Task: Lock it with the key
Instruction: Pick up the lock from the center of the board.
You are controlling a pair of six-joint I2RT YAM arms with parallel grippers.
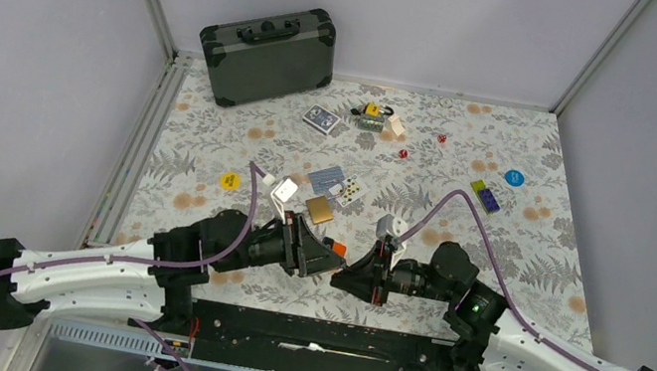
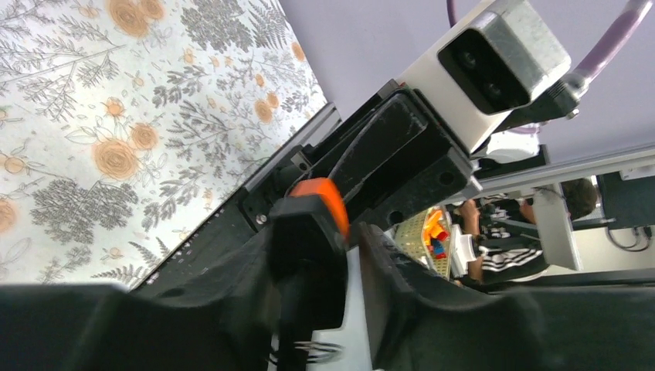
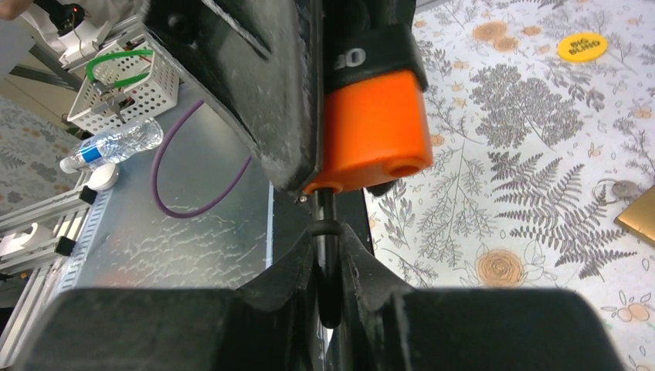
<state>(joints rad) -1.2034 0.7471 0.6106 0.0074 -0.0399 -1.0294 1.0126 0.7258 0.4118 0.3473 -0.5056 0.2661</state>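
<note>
An orange and black padlock (image 1: 337, 248) hangs above the table's near middle, between my two arms. My left gripper (image 1: 321, 253) is partly open around it. In the left wrist view the padlock (image 2: 309, 239) sits between the fingers of the left gripper (image 2: 344, 267). In the right wrist view its orange base (image 3: 376, 131) faces the camera. My right gripper (image 3: 328, 259) is shut on the dark head of a key (image 3: 327, 220). The key's thin shaft runs up into the padlock's base. From above, the right gripper (image 1: 352, 278) sits just right of the padlock.
A dark case (image 1: 268, 54) stands at the back left. On the floral table lie a card box (image 1: 321, 120), a second small padlock (image 1: 372, 114), a gold card (image 1: 319, 209), a yellow disc (image 1: 229, 180), a blue disc (image 1: 514, 177) and a red die (image 1: 402, 154).
</note>
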